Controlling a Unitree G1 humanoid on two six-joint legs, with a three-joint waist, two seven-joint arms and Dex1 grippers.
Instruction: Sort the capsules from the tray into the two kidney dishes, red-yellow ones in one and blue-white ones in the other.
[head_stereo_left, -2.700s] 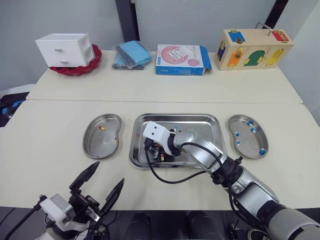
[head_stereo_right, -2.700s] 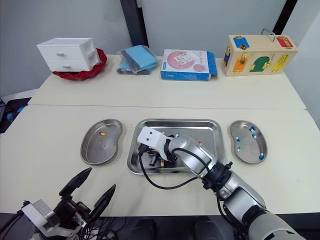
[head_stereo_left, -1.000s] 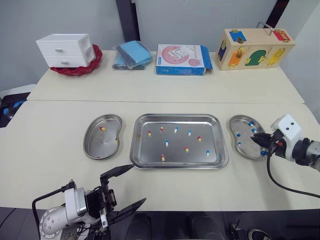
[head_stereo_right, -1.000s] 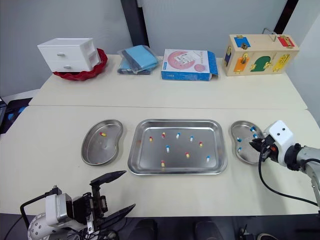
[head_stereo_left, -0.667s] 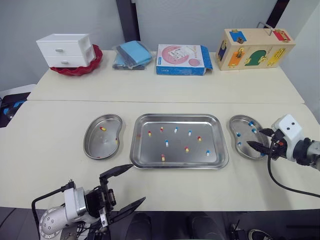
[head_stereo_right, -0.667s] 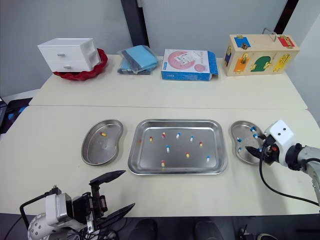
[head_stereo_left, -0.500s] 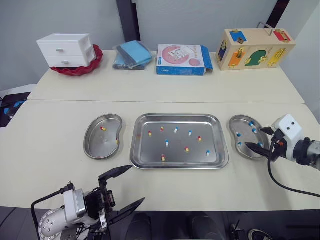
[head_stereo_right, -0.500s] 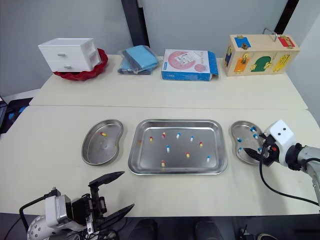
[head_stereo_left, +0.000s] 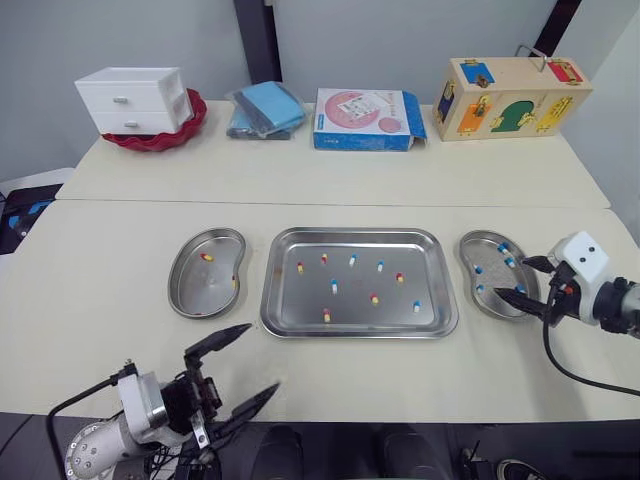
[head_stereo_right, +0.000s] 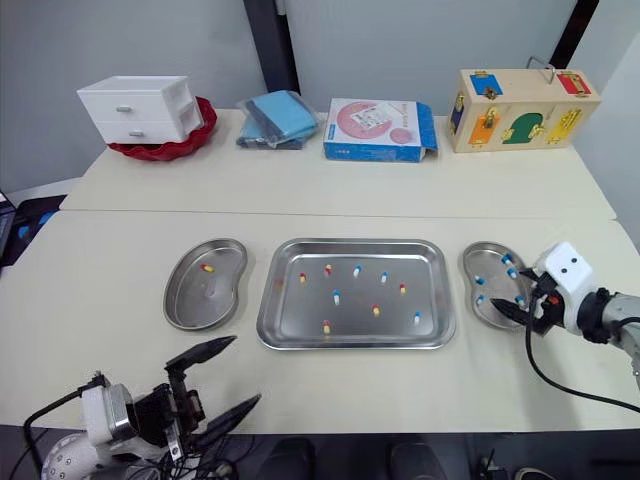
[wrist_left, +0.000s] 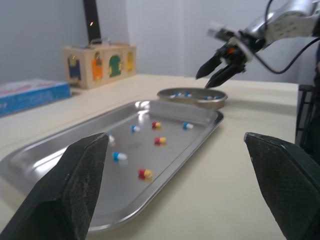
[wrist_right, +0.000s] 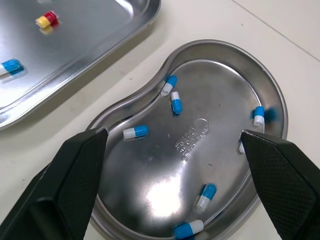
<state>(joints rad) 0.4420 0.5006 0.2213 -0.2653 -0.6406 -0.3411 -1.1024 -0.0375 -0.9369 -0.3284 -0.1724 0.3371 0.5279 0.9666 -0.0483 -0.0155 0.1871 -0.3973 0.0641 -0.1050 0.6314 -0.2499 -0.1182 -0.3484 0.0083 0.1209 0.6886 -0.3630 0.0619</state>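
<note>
The left gripper (head_stereo_left: 245, 368) hangs low off the near edge of the table (head_stereo_left: 120, 230), at the near left, well apart from everything on it. Its jaws are spread wide and hold nothing. It is moving, out of the way while the other arm works.

Just right of it and farther back lies the left dish (head_stereo_left: 195, 295). It holds a few red-yellow pills (head_stereo_left: 206, 257), so this is plainly the side chosen for that colour.

The tray (head_stereo_left: 300, 300) sits in the middle, between the two dishes, so either arm can reach in and carry a short way outward. It is far from cleared: red-yellow capsules (head_stereo_left: 326, 315) and blue-white capsules (head_stereo_left: 333, 286) lie loose and scattered across its floor, none touching another, which should make single picks easy.

The right dish (wrist_right: 220, 150) lies just right of the tray. Its wrist view shows only blue-white pills (wrist_right: 136, 131) in it, spread over the floor and along the wall.

The right gripper (head_stereo_left: 510, 275) hovers over the near right part of this dish, pointing left toward the tray. Its jaws are wide apart with nothing between them, which fits a drop just completed above the dish.

The next step, I judge, is a move back right, away from the tray. The blue-white capsule nearest the tray's right wall (head_stereo_left: 416, 306) is the closest pick for this arm. The capsules are small and round on smooth steel, so one may roll or skid as the jaws close.
</note>
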